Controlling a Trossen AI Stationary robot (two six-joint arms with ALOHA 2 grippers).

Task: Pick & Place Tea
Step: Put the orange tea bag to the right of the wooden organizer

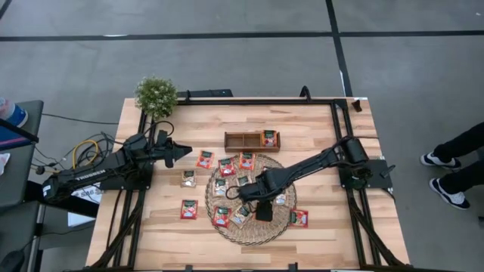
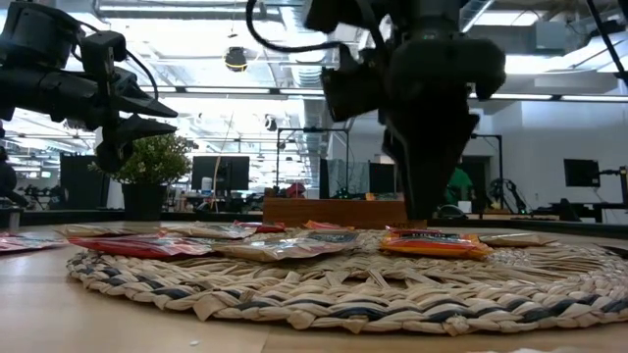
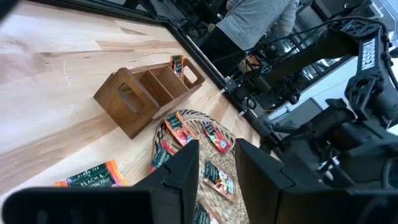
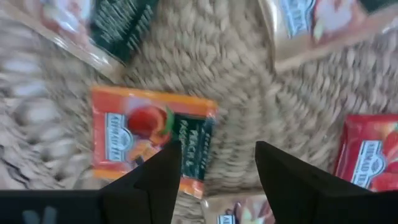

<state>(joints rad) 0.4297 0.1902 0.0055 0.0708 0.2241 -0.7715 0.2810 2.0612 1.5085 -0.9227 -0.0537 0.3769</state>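
The right gripper [image 4: 214,180] hangs low over the woven mat [image 1: 283,215], jaws spread w/ nothing in them, prob. lined up to grab the orange tea sachet [image 4: 152,140] just under it. Other sachets lie close by & could get bumped. One sachet [image 1: 268,138] sits in the wooden tray [image 1: 240,141]. The left gripper [image 1: 181,152] waits off the mat, jaws a bit apart, empty. A plant [image 1: 156,96] stands at the table's far edge.
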